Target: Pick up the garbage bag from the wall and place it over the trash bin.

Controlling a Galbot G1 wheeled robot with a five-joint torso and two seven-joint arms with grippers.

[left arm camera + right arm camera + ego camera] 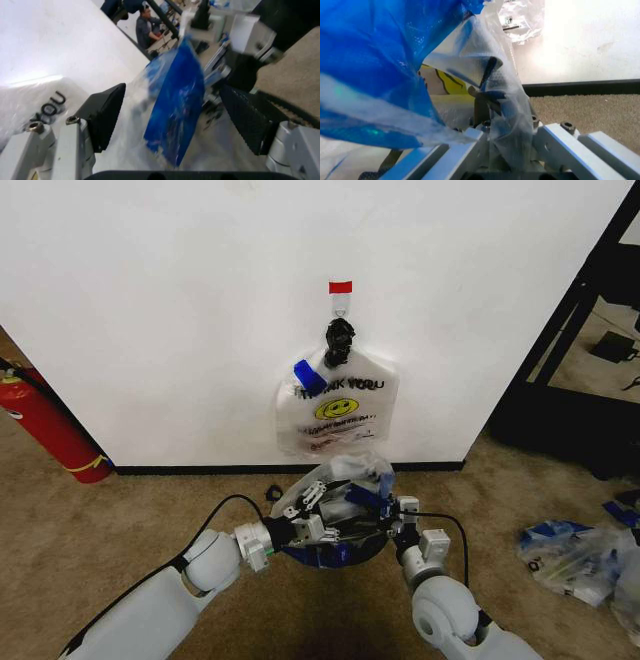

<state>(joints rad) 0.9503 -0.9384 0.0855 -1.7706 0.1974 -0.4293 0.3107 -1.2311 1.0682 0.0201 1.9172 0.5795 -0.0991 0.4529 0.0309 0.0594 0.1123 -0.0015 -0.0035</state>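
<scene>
Clear crinkly plastic with blue tape patches, the garbage bag (pixel 345 485) is stretched between the two grippers just above the trash bin (pixel 335 550), whose dark rim shows beneath the film near the foot of the wall (pixel 150 300). The left gripper (pixel 312 515) reaches in from the robot's left; in its wrist view the black pads stand apart with the blue patch (pixel 175 108) and film lying between them, so it looks unclenched or only loosely around the plastic, and whether it truly pinches cannot be told. The right gripper (pixel 392 505) is on the opposite side, and its wrist view shows film bunched down between its fingers (pixel 487 108), so it appears clamped on the bag's edge. The white smiley bag (pixel 338 415) hangs from the red-topped hook (pixel 340 288) directly behind. To do this step well, the robot would need to spread the mouth wider than the rim, keep both edges taut and level, and lower evenly so the film drapes outside the mesh rather than collapsing inward. Thin film slips easily, so the left side deserves a firm hold before any pull.
</scene>
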